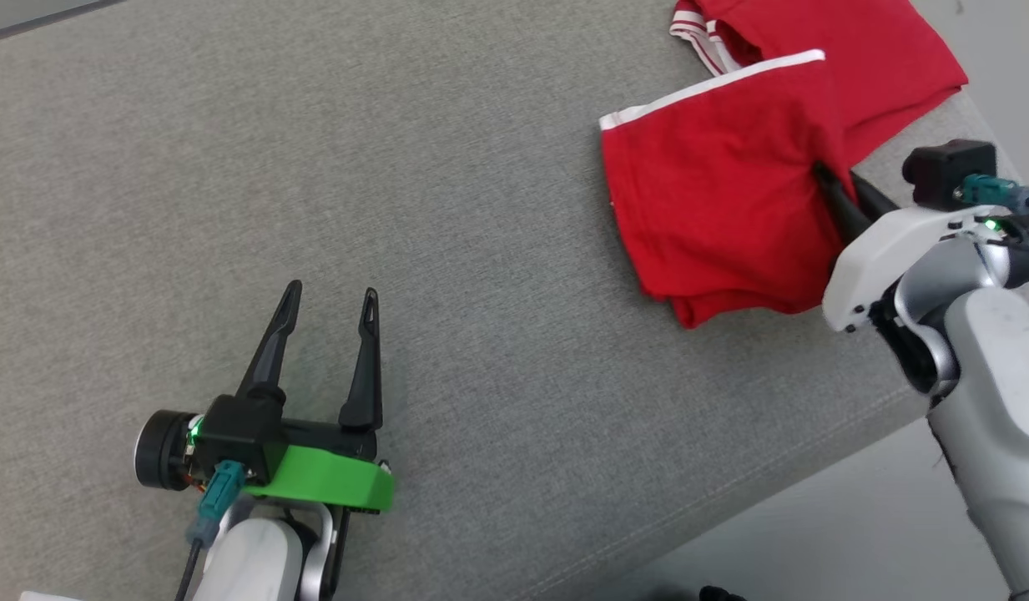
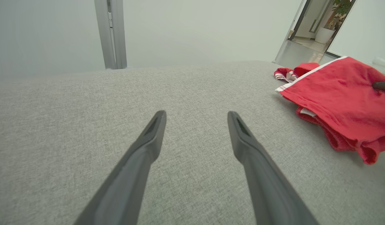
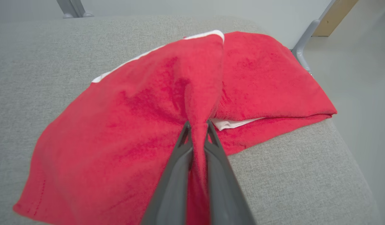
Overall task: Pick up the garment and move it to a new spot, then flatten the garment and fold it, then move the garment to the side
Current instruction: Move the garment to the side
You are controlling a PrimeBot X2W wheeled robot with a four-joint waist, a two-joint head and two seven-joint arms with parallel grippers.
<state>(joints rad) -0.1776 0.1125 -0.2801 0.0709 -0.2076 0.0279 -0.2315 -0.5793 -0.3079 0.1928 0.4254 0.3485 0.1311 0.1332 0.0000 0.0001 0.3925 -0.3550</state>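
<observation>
Nearest the lens, 2 pale arms enter from the bottom of the head view. The left arm point(image 1: 255, 551) rises at the lower left with its wrist low over the surface. The right arm point(image 1: 981, 359) comes in from the lower right, bent at the wrist and reaching up and inward.

Beneath them stretches 1 grey, fabric-covered tabletop point(image 1: 397, 167), with pale floor point(image 1: 814, 534) past its near right edge. 1 red garment point(image 1: 714, 209) lies on the far right of the tabletop, close to that edge, bunched in several layers, with white trim point(image 1: 714, 83) along its upper hem.

The left claw point(image 1: 332, 290) points up the head view, well apart from the garment. Its 2 dark fingers are spread wide over bare fabric and hold nothing. A green bracket point(image 1: 330, 480) sits just behind it at the wrist.

The right claw point(image 1: 835, 173) meets the garment at its right side. Seen from the right wrist, its 2 fingers are pressed together on a ridge of red cloth, which stands up in a pleat between them.
</observation>
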